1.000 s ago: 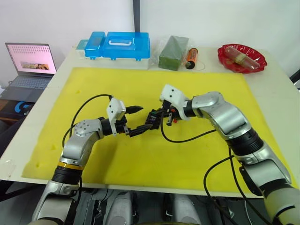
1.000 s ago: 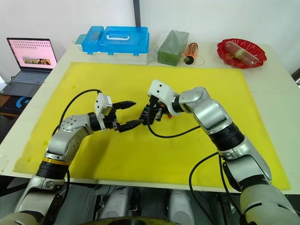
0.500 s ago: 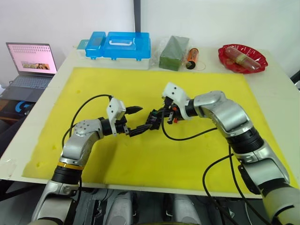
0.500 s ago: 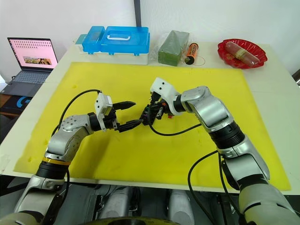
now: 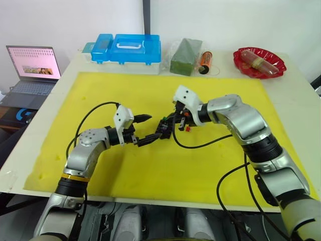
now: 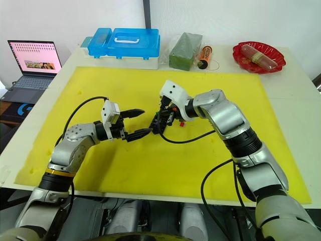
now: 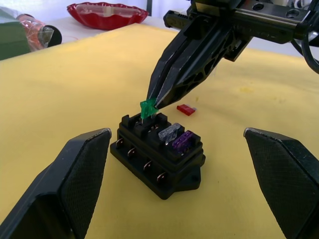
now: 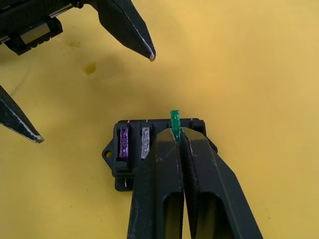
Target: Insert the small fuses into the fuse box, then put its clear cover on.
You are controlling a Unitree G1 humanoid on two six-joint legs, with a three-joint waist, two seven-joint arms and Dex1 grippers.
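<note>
Yellow foam mat point(image 5: 125, 165) on table: my right end effector point(image 7: 151, 103) pinches the tiny, light, stiff green blade fuse point(image 7: 146, 108) by its top over the small black fuse box point(image 7: 158, 150); left end effector point(image 5: 147, 129) gapes empty beside.

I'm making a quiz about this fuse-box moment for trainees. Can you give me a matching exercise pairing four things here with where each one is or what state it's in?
Things:
1. green fuse
2. red fuse
3. purple fuse
4. left gripper

Places or states:
A. lying loose on the yellow mat
B. open, with the fuse box in front of it
C. pinched in the right gripper over the box
D. seated in a slot beside the pale grey fuse

Pairs: 1-C, 2-A, 3-D, 4-B
</note>
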